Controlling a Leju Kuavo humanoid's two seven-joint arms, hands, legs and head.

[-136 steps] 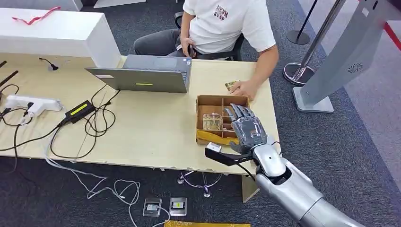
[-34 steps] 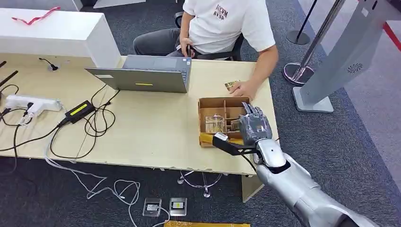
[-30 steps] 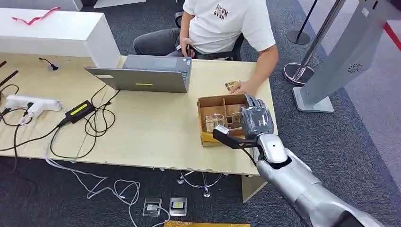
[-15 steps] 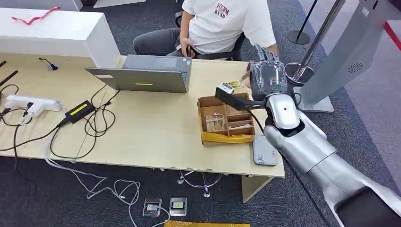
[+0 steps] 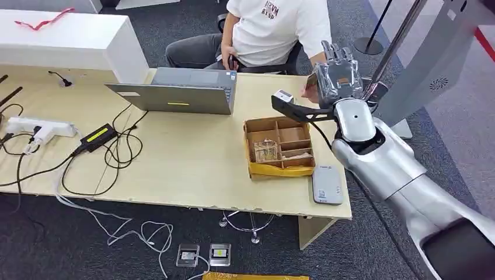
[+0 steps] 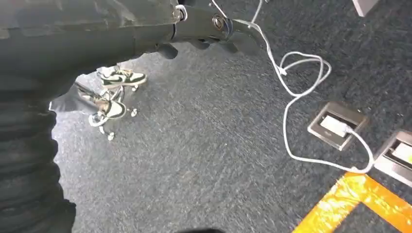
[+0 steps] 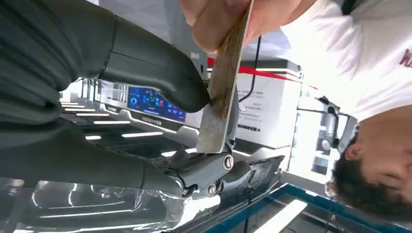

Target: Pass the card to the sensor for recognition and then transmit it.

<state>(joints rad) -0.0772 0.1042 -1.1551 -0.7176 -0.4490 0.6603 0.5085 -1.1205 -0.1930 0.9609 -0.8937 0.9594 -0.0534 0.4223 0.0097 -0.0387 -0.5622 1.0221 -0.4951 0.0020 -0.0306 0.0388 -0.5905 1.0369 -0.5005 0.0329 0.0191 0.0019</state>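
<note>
Your right hand (image 5: pixel 337 74) is raised above the far edge of the pale wooden counter (image 5: pixel 192 157), its thick grey thumb and a darker finger pinching a thin, flat card (image 7: pixel 224 82) (brownish, seen edge-on in the right wrist view). The person's hand (image 7: pixel 228 17) grips the card's other end, so both hold it at once. Below and nearer you than the hand sits a cardboard box (image 5: pixel 279 146) with dividers, and nearer still, beside the box, the flat grey rounded sensor (image 5: pixel 327 184) lies on the counter. Your left hand is open and empty: the left wrist view shows dark carpet and a white cable (image 6: pixel 296 97).
</note>
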